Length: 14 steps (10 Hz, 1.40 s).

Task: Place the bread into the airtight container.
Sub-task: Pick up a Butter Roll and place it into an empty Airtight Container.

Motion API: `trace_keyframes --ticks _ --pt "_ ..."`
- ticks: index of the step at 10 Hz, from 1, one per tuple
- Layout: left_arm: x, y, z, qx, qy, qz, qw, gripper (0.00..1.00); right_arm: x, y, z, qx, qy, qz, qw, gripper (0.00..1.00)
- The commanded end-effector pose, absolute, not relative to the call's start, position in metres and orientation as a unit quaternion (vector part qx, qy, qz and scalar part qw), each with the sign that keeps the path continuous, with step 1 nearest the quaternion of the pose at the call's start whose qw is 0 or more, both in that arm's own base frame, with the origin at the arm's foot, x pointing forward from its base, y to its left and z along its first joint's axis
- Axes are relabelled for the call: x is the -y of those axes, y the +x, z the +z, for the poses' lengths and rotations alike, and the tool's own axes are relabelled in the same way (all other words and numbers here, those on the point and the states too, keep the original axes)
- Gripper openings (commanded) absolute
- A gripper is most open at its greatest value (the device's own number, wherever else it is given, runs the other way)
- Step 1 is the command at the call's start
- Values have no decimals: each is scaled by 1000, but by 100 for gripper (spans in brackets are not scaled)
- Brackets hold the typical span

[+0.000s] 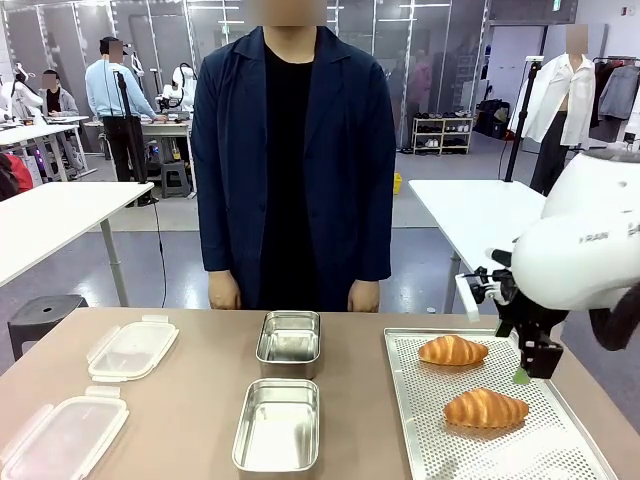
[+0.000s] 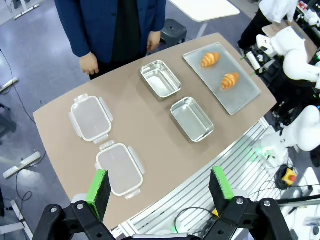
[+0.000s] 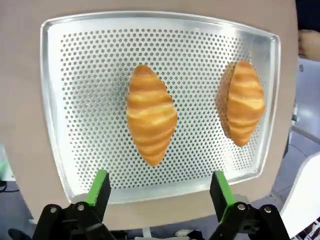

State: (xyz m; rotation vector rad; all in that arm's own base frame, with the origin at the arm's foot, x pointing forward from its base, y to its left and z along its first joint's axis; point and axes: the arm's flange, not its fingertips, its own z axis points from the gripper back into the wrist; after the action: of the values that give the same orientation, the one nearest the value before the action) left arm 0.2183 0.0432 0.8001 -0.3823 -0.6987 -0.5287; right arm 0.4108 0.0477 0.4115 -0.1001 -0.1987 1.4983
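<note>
Two croissants, the bread, lie on a perforated metal tray [image 1: 420,440] at the table's right: one farther [image 1: 452,350], one nearer [image 1: 485,408]. My right gripper [image 1: 528,374] hangs open above the tray's right side, holding nothing. In the right wrist view the nearer croissant [image 3: 151,121] lies ahead of the open fingers [image 3: 100,187], and the farther croissant [image 3: 245,102] lies to the right. Two open steel containers [image 1: 289,336] [image 1: 278,425] stand mid-table. My left gripper [image 2: 160,187] is open high above the table.
Two clear plastic lids [image 1: 132,349] [image 1: 62,438] lie at the table's left. A person in a dark coat stands at the far edge, hands [image 1: 224,292] hanging just behind the table. Bare tabletop lies between the containers and the tray.
</note>
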Motion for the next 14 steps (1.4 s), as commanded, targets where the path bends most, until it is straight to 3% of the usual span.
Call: trace_keyframes --ticks 1,14 --pt "-42 217 801 336 -185 -268 884 100 -47 424 401 94 -36 670 736 100" --pt "-42 217 801 336 -185 -268 884 100 -62 455 305 37 5 662 748 100"
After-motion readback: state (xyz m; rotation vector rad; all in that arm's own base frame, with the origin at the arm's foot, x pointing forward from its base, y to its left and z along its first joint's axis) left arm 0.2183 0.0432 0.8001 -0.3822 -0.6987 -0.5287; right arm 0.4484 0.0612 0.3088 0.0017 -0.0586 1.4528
